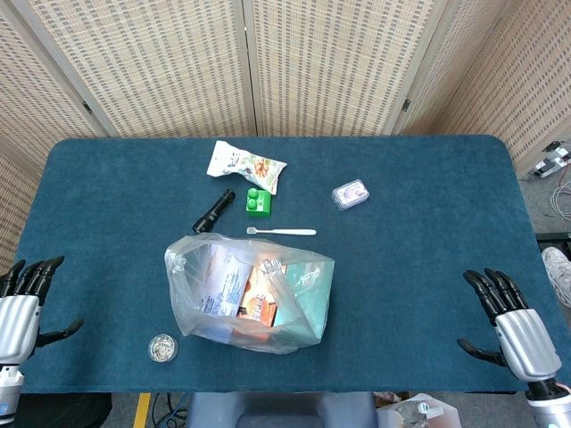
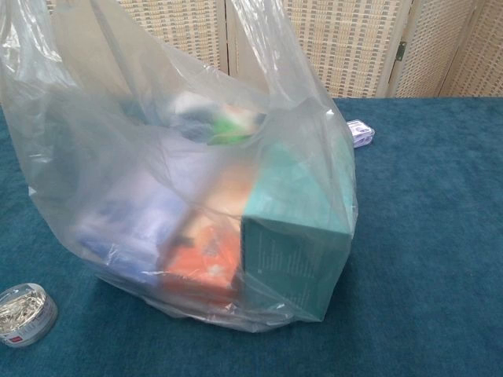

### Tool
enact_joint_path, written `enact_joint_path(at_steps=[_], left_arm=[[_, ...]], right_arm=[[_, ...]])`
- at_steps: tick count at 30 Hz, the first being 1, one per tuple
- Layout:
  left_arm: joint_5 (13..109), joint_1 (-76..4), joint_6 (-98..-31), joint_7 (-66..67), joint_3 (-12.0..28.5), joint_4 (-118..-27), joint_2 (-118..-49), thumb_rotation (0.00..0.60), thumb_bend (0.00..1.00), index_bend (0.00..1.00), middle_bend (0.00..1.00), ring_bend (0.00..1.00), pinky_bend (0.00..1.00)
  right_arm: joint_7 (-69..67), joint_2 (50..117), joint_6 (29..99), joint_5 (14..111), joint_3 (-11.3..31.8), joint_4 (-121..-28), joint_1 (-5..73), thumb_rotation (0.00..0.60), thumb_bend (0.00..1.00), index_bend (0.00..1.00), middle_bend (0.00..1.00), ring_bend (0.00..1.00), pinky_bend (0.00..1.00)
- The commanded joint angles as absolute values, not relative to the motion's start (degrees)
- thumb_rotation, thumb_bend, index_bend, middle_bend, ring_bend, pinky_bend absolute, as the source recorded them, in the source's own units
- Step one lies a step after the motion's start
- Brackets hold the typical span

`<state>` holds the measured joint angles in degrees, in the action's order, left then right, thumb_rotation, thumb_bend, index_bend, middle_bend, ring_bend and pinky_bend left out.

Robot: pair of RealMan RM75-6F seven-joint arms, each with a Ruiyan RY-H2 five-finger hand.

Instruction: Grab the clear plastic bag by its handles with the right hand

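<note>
step: we see no reach yet
right hand (image 1: 517,334): lower right, fingers spread, empty
clear plastic bag (image 1: 250,294): lower centre
next: we judge reach to handles (image 1: 285,272)

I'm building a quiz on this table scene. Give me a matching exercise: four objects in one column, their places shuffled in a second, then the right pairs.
Objects
1. flashlight
2. paper clip tub
3. teal box
4. toothbrush

Places
A. inside the clear plastic bag
B. near the front edge, left of the bag
C. lying just behind the bag
D. left of the green block

Pairs: 1-D, 2-B, 3-A, 4-C
</note>
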<state>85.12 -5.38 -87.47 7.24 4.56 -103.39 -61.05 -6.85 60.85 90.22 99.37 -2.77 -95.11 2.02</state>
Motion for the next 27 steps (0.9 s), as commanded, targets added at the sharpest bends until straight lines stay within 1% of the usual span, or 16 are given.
enact_joint_path(at_steps=[1,9,16,22,27], left_arm=[[85.2,-5.4,-87.5,7.1,4.5,-103.3,-61.1,0.6,0.02,0.1,0.13,0.12,0.0],[85.3,-5.3,-87.5,6.6,4.5,-103.1,-60.6,0.6,0.02,0.1,0.13,0.12,0.0],[86.1,-6.5,-87.3,3.5,5.7,-101.4,-60.4,0.6,0.02,0.11,0.13,0.13,0.0],[87.1,-8.8,-87.3,0.1,8.1,-99.6,-60.2,0.6,0.02,0.14,0.13,0.14,0.0],[88.2,-11.3,-88.1,-5.2,11.1,-97.8,-60.4,0.6,0.02,0.15,0.13,0.15,0.0]], right_arm=[[-6.7,60.9,90.1,99.4,-2.7,-95.2,2.1,0.6,0.0,0.0,0.1,0.0,0.08],[-6.3,60.8,90.2,99.7,-2.8,-95.6,2.2,0.6,0.0,0.0,0.1,0.0,0.08],[-6.0,60.5,90.3,99.8,-2.8,-96.3,2.1,0.6,0.0,0.0,0.1,0.0,0.08],[-5.5,60.7,89.8,99.9,-2.8,-96.6,2.3,0.6,0.0,0.0,0.1,0.0,0.08],[-4.9,60.7,89.4,99.7,-2.7,-97.1,2.5,0.6,0.0,0.0,0.1,0.0,0.08]])
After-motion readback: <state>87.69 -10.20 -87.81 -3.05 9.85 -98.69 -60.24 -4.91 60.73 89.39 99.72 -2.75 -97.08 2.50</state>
